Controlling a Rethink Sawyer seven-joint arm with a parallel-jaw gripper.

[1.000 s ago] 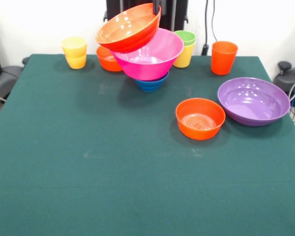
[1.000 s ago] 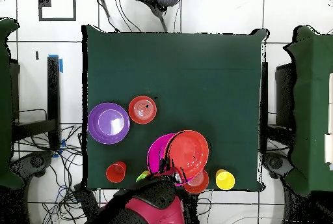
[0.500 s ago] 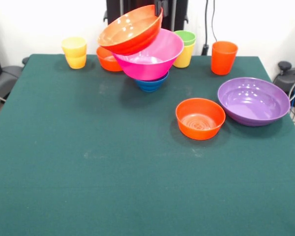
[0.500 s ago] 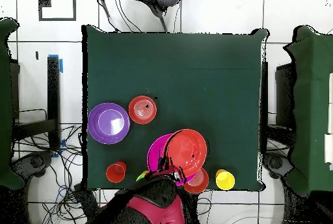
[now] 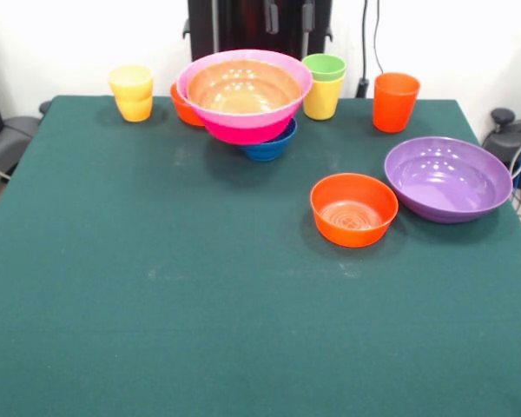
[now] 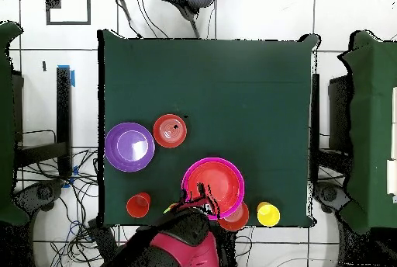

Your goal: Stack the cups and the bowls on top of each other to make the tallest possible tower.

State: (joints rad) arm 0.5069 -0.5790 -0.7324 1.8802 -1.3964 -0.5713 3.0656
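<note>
The tower stands at the table's back middle. A small blue bowl carries the big pink bowl, and the wide orange bowl lies nested level inside it. From overhead the orange bowl fills the pink rim. My gripper hangs just above and behind the pile, open, holding nothing. Overhead, the gripper sits at the pile's near edge. Loose pieces are a wide purple bowl, a small orange bowl and a taller orange cup.
Another small orange bowl sits behind the pile on the left. Stacked yellow cups stand at the back left. A green cup rests in a yellow cup right of the pile. The green table stretches forward.
The wide orange bowl, held tilted above the pink bowl, has dropped in and lies level. The pink bowl has shifted left on the blue bowl. My gripper has let go.
</note>
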